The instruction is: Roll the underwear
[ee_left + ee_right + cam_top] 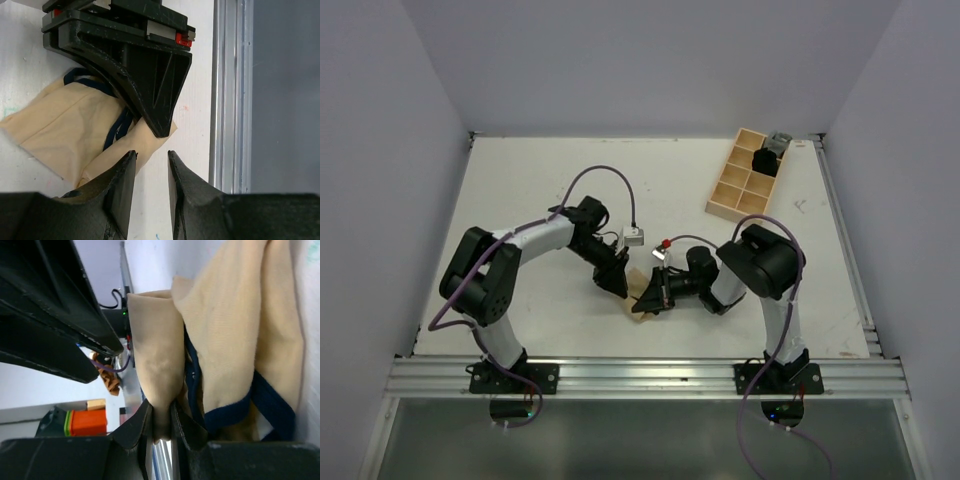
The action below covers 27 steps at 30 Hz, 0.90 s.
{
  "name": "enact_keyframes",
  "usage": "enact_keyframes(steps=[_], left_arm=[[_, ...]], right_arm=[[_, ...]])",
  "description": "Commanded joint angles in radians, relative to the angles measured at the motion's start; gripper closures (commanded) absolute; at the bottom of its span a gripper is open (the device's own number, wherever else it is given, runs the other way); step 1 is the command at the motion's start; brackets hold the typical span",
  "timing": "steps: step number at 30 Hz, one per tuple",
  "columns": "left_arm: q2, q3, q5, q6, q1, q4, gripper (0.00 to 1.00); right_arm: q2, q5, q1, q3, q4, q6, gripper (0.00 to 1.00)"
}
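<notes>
Near the middle of the bench's [520,200] near edge, your two arms meet over the small tan-beige fabric underwear with dark navy trim [644,300]. It lies crumpled and partly folded on the white surface, not yet a roll.

Your right pincer [161,412] is pressed together on a doubled fold of the tan cloth. The rest of the garment, trim and all, spreads out beside that fold. Your left pincer [151,155] stands slightly spread, with bare bench showing between its tips. A corner of the cloth lies just beside one finger, but nothing is gripped.

The light wooden compartment tray [720,210] sits well apart toward the far right corner, with dark items in its far compartments.

By the look of it, the job is at an early stage. One edge is gathered and turned over, but no tight cylinder has formed and most of the fabric is loose. What is left, on this evidence, is to carry the pinched fold across the garment, turn after turn. Your left pincer would steady the free side until the whole piece is wound up.
</notes>
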Motion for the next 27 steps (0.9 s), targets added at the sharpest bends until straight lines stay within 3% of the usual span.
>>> enact_keyframes(steps=[1, 8, 14, 22, 27], left_arm=[[0.002, 0.032, -0.004, 0.078, 0.002, -0.074, 0.65], [0.028, 0.022, -0.056, 0.092, -0.023, -0.053, 0.64], [0.016, 0.038, -0.09, 0.036, -0.038, 0.077, 0.66], [-0.018, 0.042, -0.116, 0.044, -0.038, 0.125, 0.66], [0.009, 0.066, -0.095, 0.131, -0.044, 0.032, 0.64]], right_arm=[[-0.026, 0.097, -0.004, -0.032, -0.278, -0.189, 0.94], [-0.046, 0.113, -0.003, -0.074, -0.257, -0.186, 0.91], [-0.104, 0.162, 0.009, -0.081, -0.412, -0.282, 0.9], [-0.115, 0.183, 0.017, -0.089, -0.406, -0.269, 0.87], [-0.11, 0.189, 0.019, -0.1, -0.371, -0.246, 0.86]])
